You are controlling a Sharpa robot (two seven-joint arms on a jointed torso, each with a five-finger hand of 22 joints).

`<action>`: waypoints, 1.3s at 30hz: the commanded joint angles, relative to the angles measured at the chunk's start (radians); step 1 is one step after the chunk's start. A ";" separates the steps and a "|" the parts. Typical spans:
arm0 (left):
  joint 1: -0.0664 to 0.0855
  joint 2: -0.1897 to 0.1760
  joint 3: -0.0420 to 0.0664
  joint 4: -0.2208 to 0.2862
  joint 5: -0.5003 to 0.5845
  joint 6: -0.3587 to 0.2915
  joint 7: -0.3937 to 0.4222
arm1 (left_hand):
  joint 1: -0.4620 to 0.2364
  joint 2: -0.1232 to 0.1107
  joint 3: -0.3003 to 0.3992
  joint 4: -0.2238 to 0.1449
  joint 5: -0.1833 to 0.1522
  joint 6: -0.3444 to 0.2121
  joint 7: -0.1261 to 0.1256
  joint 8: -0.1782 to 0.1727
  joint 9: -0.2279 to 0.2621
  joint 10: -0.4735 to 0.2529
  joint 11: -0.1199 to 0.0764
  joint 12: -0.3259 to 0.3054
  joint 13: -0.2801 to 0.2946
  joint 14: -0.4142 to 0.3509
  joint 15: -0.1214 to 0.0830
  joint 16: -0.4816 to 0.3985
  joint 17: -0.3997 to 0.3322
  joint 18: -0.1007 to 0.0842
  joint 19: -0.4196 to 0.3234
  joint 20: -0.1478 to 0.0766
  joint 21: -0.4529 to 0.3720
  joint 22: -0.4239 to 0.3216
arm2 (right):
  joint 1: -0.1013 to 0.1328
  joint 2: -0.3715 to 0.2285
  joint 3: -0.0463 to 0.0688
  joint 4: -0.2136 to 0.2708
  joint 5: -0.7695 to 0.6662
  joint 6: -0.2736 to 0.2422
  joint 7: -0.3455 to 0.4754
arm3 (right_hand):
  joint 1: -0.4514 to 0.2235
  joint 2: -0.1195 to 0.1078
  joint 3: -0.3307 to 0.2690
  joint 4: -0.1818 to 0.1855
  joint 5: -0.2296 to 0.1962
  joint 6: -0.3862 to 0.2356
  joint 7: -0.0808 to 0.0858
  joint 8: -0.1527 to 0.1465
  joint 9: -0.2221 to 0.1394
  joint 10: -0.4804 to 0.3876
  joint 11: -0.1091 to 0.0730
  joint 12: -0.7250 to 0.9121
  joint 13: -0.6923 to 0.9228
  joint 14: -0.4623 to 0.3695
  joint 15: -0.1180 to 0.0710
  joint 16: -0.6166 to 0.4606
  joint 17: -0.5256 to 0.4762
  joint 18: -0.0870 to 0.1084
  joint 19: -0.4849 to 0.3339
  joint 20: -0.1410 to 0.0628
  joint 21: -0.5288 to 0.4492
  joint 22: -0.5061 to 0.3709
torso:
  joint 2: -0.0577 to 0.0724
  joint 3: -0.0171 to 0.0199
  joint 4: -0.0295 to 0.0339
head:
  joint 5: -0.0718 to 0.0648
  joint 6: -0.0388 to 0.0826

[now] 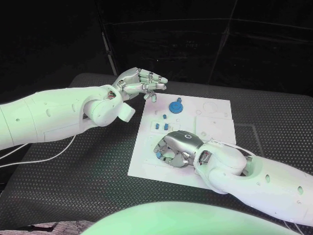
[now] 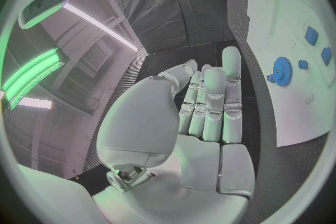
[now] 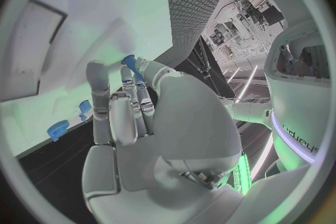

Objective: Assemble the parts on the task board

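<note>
Right robot hand [image 1: 179,147]: fingers curled down over the near part of the task board [image 1: 213,122], pinching a small blue part [image 3: 130,61] at the fingertips.
Left robot hand [image 1: 139,83]: raised beyond the board's far-left corner, fingers loosely bent, holding nothing.
Blue gear [image 1: 175,106]: on the board's far side.
Bench [image 1: 79,166]: black, under the board.

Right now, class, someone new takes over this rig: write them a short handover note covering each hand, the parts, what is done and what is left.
Left hand: raised beyond the task board, holding nothing, fingers together.
Right hand: down on the board's near half, pinching a small blue part at its fingertips.
On the board: a blue gear at the far end, small blue parts mid-board.
Done: one part picked up.
Left: seat it, then assemble the others.
</note>
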 commanded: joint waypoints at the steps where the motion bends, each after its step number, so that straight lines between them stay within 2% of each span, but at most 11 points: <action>1: 0.001 0.001 0.001 0.001 0.005 0.011 0.004 | -0.003 0.004 -0.006 -0.001 -0.002 -0.002 0.003 0.003 0.000 -0.006 0.002 0.005 0.002 -0.007 -0.002 -0.004 -0.002 0.015 -0.005 0.003 -0.005 -0.001 | 0.000 0.001 -0.001 0.003 0.009 -0.012 0.012 | -0.006 -0.001 -0.006 -0.001 0.000 -0.012 0.000 -0.003 0.001 -0.003 -0.003 -0.001 0.001 0.037 0.004 -0.003 -0.003 -0.010 -0.005 0.004 -0.006 -0.003 | 0.000 0.0002 -0.0002 | 0.000 0.000; 7: 0.001 0.001 0.001 0.001 0.005 0.012 0.003 | -0.003 0.004 -0.006 -0.001 -0.002 -0.002 0.003 0.003 0.000 -0.006 0.002 0.005 0.002 -0.007 -0.002 -0.004 -0.002 0.015 -0.005 0.003 -0.005 -0.001 | -0.001 -0.001 -0.001 0.004 0.010 -0.074 0.015 | -0.018 -0.010 -0.019 -0.001 0.002 -0.043 0.004 -0.001 0.002 -0.075 0.009 -0.025 -0.003 0.025 0.014 -0.020 -0.031 -0.001 -0.046 0.010 -0.044 -0.068 | 0.000 -0.0001 -0.0003 | -0.001 0.000; 9: 0.001 0.001 0.001 0.001 0.005 0.013 0.002 | -0.003 0.004 -0.006 -0.001 -0.002 -0.002 0.003 0.003 0.000 -0.006 0.002 0.005 0.002 -0.007 -0.002 -0.004 -0.002 0.015 -0.005 0.003 -0.005 -0.001 | -0.003 -0.004 -0.001 0.006 0.014 -0.109 0.021 | -0.021 -0.016 -0.035 -0.004 0.001 -0.076 0.002 -0.002 0.001 -0.128 0.017 -0.037 -0.003 0.003 0.021 -0.054 -0.089 0.011 -0.096 0.016 -0.091 -0.147 | 0.000 0.0002 -0.0003 | -0.001 0.001; 13: 0.001 0.000 0.001 0.001 0.005 0.013 0.002 | -0.003 0.004 -0.006 -0.001 -0.002 -0.002 0.003 0.003 0.000 -0.006 0.002 0.005 0.002 -0.007 -0.002 -0.004 -0.002 0.015 -0.005 0.003 -0.005 -0.001 | -0.008 -0.017 -0.001 0.017 0.019 -0.175 0.035 | -0.012 -0.010 -0.099 -0.012 0.000 -0.135 -0.005 0.003 0.005 -0.222 0.033 -0.021 0.004 -0.044 0.037 -0.110 -0.188 0.014 -0.128 0.032 -0.120 -0.169 | -0.001 0.0004 -0.0003 | -0.002 0.003; 19: 0.001 -0.002 0.001 0.000 0.005 0.014 0.002 | -0.004 0.005 -0.008 -0.002 -0.002 -0.003 0.003 0.003 0.000 -0.008 0.003 0.007 0.002 -0.008 -0.002 -0.005 -0.006 0.015 -0.004 0.003 -0.007 -0.003 | -0.011 -0.058 0.000 0.047 0.028 -0.205 0.045 | 0.003 -0.001 -0.139 -0.016 0.003 -0.162 -0.006 0.001 0.005 -0.260 0.038 0.012 0.007 -0.063 0.041 -0.126 -0.225 0.014 -0.137 0.038 -0.128 -0.173 | -0.002 0.0012 -0.0007 | -0.005 0.008; 26: 0.001 -0.002 0.001 -0.002 0.005 0.015 0.002 | -0.004 0.005 -0.008 -0.002 -0.002 -0.003 0.003 0.003 0.000 -0.008 0.003 0.007 0.002 -0.008 -0.002 -0.005 -0.006 0.015 -0.004 0.003 -0.007 -0.003 | -0.011 -0.135 0.003 0.111 0.062 -0.210 0.050 | 0.017 0.011 -0.159 -0.019 0.009 -0.146 0.003 0.006 0.008 -0.260 0.034 0.052 0.012 -0.059 0.038 -0.117 -0.221 0.015 -0.134 0.036 -0.128 -0.174 | -0.003 0.0016 -0.0017 | -0.012 0.014; 30: 0.000 -0.002 0.001 -0.004 0.005 0.015 0.002 | -0.004 0.005 -0.008 -0.002 -0.002 -0.003 0.003 0.003 0.000 -0.008 0.003 0.007 0.002 -0.008 -0.002 -0.005 -0.006 0.015 -0.004 0.003 -0.007 -0.003 | -0.010 -0.183 0.021 0.152 0.101 -0.214 0.049 | 0.020 0.023 -0.163 -0.018 0.017 -0.119 0.020 0.014 0.011 -0.235 0.028 0.089 0.016 -0.045 0.032 -0.102 -0.203 0.015 -0.125 0.031 -0.123 -0.173 | -0.002 0.0017 -0.0015 | -0.018 0.019; 34: -0.001 -0.003 0.001 -0.004 0.005 0.015 0.002 | -0.004 0.005 -0.008 -0.002 -0.002 -0.003 0.003 0.003 0.000 -0.008 0.003 0.007 0.002 -0.008 -0.002 -0.005 -0.006 0.015 -0.004 0.003 -0.007 -0.003 | -0.009 -0.237 0.054 0.189 0.183 -0.221 0.043 | 0.006 0.034 -0.158 -0.003 0.031 -0.070 0.029 0.031 0.017 -0.153 0.024 0.144 0.022 -0.014 0.028 -0.062 -0.146 0.015 -0.106 0.028 -0.109 -0.166 | -0.002 0.0005 0.0007 | -0.037 0.026; 35: -0.001 -0.004 0.001 -0.004 0.005 0.015 0.002 | -0.004 0.005 -0.008 -0.002 -0.002 -0.003 0.003 0.003 0.000 -0.008 0.003 0.007 0.002 -0.008 -0.002 -0.005 -0.006 0.015 -0.004 0.003 -0.007 -0.003 | -0.009 -0.254 0.060 0.198 0.211 -0.227 0.039 | -0.002 0.037 -0.153 0.008 0.049 -0.047 0.029 0.039 0.019 -0.101 0.016 0.171 0.028 0.003 0.022 -0.040 -0.110 0.008 -0.074 0.024 -0.079 -0.120 | -0.003 0.0004 0.0006 | -0.044 0.029; 38: -0.002 -0.005 0.000 -0.002 0.005 0.014 0.002 | -0.003 0.006 -0.007 -0.003 -0.002 -0.003 0.003 0.004 0.000 -0.008 0.003 0.008 0.002 -0.009 -0.002 -0.005 -0.007 0.015 -0.004 0.003 -0.008 -0.004 | -0.009 -0.307 0.086 0.221 0.287 -0.241 -0.004 | -0.034 0.031 -0.163 0.034 0.063 -0.008 0.003 0.055 0.023 0.043 -0.021 0.261 0.067 0.029 -0.002 0.001 -0.037 -0.008 -0.006 0.007 -0.015 -0.013 | -0.002 -0.0005 -0.0003 | -0.068 0.038; 39: -0.002 -0.006 0.000 -0.001 0.005 0.014 0.003 | -0.003 0.006 -0.007 -0.003 -0.002 -0.003 0.003 0.004 0.000 -0.008 0.003 0.008 0.002 -0.009 -0.002 -0.005 -0.007 0.015 -0.004 0.003 -0.008 -0.004 | -0.009 -0.324 0.092 0.226 0.306 -0.243 -0.030 | -0.063 0.026 -0.181 0.055 0.063 0.008 -0.012 0.063 0.024 0.119 -0.042 0.327 0.105 0.036 -0.018 0.013 -0.016 -0.013 0.019 -0.005 0.006 0.023 | -0.002 -0.0003 -0.0011 | -0.073 0.041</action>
